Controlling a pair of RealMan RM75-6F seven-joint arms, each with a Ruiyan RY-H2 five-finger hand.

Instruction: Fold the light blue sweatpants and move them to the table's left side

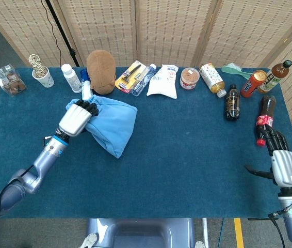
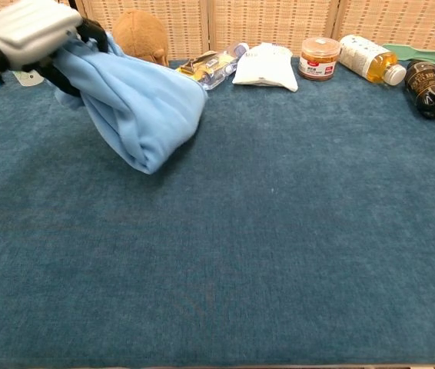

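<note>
The folded light blue sweatpants hang as a bundle from my left hand, which grips their left edge; the lower tip of the bundle is near the blue table cloth. The chest view has the sweatpants lifted at upper left, with the left hand holding their top corner, dark fingers curled into the cloth. My right hand is held above the table's right front edge, fingers apart, holding nothing; the chest view does not include it.
Along the back edge stand a brown plush toy, white bottles, a paper cup, a white pouch, a jar and several drink bottles. A cola bottle lies close to the right hand.
</note>
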